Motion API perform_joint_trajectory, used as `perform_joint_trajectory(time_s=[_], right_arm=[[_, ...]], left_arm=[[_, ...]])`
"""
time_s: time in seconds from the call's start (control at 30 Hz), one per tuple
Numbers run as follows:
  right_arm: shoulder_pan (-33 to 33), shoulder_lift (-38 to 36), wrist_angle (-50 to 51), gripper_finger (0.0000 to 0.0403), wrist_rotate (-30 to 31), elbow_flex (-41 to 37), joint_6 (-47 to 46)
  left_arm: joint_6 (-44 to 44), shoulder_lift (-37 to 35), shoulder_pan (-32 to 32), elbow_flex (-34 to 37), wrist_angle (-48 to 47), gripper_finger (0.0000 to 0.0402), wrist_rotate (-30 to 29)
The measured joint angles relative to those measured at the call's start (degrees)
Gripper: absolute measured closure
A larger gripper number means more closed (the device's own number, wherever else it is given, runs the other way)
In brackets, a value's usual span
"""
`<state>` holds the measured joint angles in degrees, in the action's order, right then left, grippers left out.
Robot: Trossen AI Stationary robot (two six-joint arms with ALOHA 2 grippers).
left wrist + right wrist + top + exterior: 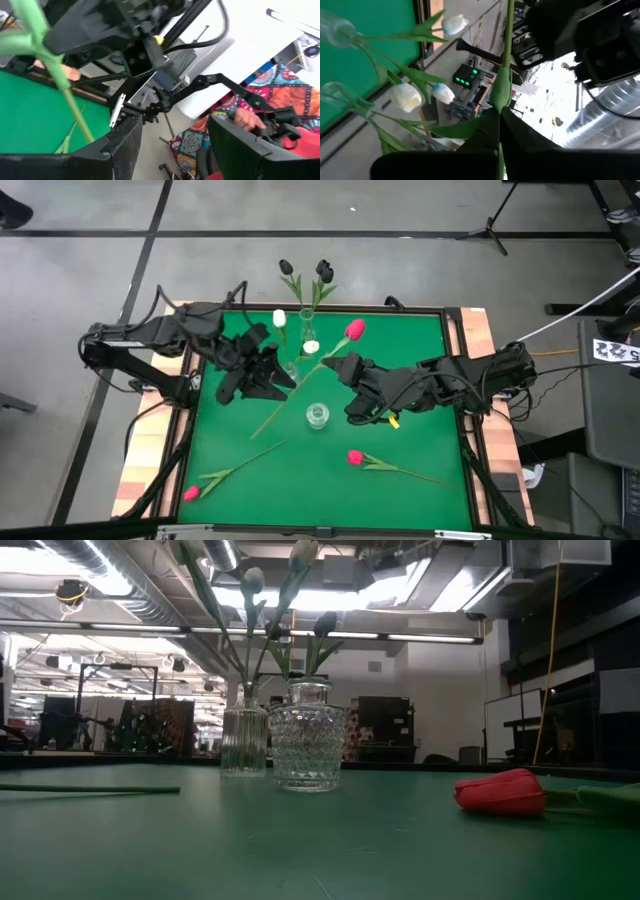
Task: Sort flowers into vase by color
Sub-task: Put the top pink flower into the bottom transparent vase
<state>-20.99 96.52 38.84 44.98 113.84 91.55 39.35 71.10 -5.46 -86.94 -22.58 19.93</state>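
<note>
**Pink tulip being carried toward the empty vase**

A pink-red tulip (354, 330) is being held above the green surface (420, 410), its head up near the far edge and its long stem slanting down toward the middle. The right tool (352, 372) is seen closed on that stem; in the right wrist view the green stem (506, 60) is running straight out from between the dark fingers (470, 145). The left tool (262, 370) is placed just beside the lower stem, and its fingers (125, 145) are seen standing apart with the stem passing near them, not gripped.

An empty cut-glass vase (317, 416) is standing mid-surface, close below the slanting stem. A ribbed vase (244, 740) with white tulips (279, 318) is set behind it, and black tulips (322, 272) are shown in a vase at the far edge. Two more pink tulips (355, 457) are lying on the near half.

For the step to be done well, the stem is probably best swung upright first, its cut end being steered over the empty vase's mouth, with the white bunch being kept clear of the leaves.
</note>
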Motion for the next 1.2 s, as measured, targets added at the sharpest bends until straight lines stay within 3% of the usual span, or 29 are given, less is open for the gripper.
perform_joint_trajectory(time_s=[0.17,0.57,0.8,1.2], right_arm=[[0.0,0.9,-1.9,0.0402,1.1,0.0,2.8],[0.0,1.0,-2.0,0.0402,2.1,0.0,6.6],[0.0,1.0,-2.0,0.0402,0.2,0.0,6.8],[0.5,1.9,-3.3,0.0402,-0.5,0.0,7.6]], left_arm=[[0.4,1.0,2.3,0.0,-1.0,0.0178,2.6],[-2.0,1.2,7.2,0.3,-7.5,0.0178,2.6],[-1.1,1.4,8.3,1.4,-4.3,0.0178,3.2],[-0.4,5.7,8.2,1.4,1.9,0.0178,9.7]])
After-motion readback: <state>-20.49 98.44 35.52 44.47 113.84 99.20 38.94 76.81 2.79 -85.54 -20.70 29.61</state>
